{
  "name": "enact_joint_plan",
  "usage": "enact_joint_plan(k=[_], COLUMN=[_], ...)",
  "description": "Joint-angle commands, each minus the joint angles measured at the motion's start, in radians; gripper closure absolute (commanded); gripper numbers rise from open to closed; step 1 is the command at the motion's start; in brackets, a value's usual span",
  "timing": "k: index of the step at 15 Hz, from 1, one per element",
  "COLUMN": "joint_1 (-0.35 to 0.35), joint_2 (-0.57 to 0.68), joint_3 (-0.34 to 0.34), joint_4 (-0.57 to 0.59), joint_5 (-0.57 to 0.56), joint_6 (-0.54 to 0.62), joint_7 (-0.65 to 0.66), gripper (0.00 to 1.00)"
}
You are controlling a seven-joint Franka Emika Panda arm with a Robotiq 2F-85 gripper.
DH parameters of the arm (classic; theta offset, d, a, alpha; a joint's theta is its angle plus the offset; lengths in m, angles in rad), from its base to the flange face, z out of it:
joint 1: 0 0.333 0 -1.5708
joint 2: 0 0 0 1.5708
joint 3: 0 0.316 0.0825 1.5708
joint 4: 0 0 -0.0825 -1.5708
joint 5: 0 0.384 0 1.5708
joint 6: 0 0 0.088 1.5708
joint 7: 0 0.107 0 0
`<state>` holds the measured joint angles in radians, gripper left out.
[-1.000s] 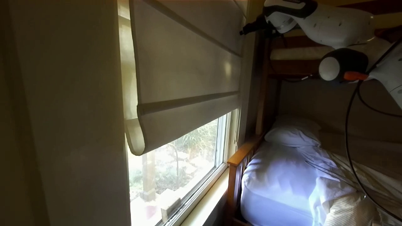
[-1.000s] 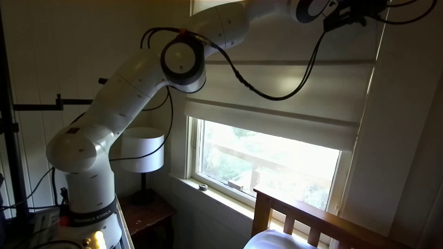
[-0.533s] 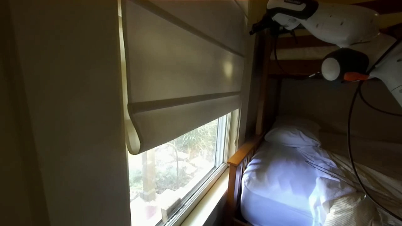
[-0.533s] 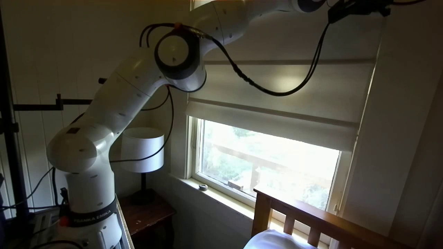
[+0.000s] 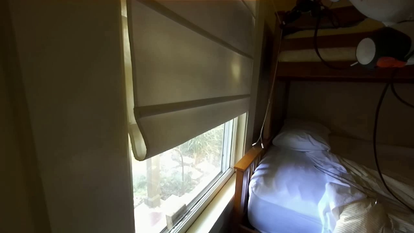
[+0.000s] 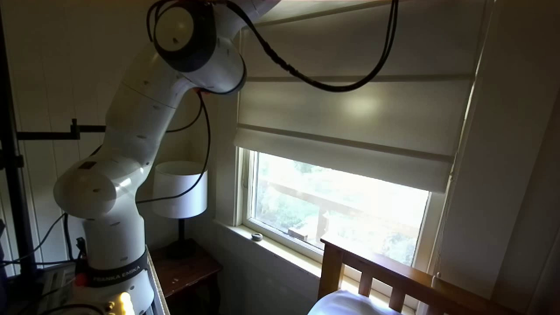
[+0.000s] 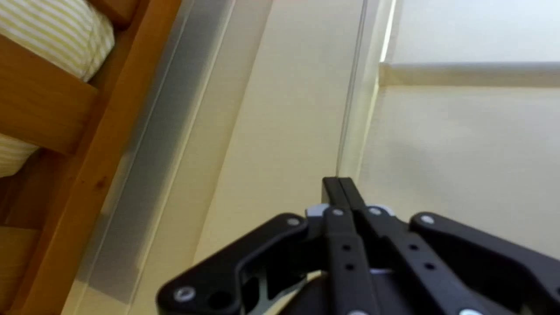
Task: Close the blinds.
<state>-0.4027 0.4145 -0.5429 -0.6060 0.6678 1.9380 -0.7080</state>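
- Roman shade (image 6: 306,109), pale beige, hangs over the top part of the window (image 6: 280,205) in both exterior views.
- It is only partly down: its bottom edge is well above the sill (image 6: 280,251), and the glass under it is very bright.
- The hem curls like a soft loop at one corner.
- The gripper (image 7: 337,180) is up high, its two black fingers squeezed together. In the wrist view the tips show by the shade's side edge.
- The fingers pinch a thin pull cord (image 5: 269,101). In an exterior view the cord bends at the gripper, and its two ends dangle near the wooden end of the bunk bed (image 5: 250,159).
- The white robot arm (image 6: 144,109) bends up high, with a loop of black cable (image 6: 323,86) hanging from it.
- A white lamp (image 6: 175,181) stands on a small brown table (image 6: 188,272).
- A pillow (image 5: 300,139) and a white sheet (image 5: 284,181) lie low down on the bunk bed.
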Motion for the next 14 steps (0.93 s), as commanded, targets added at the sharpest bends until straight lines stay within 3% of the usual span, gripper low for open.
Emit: enact_joint_plan(k=[1,10,14], joint_1=[0.026,0.163,0.180], joint_2=[-0.098,-0.206,-0.294], joint_3=[0.032,0.175,0.190], joint_4=[-0.116,-0.365,-0.496], joint_5=[0.033,0.168,0.193], joint_6=[-0.098,-0.098,-0.136], joint_7=[-0.046,-0.080,-0.073], gripper=[1.00,1.00,1.00])
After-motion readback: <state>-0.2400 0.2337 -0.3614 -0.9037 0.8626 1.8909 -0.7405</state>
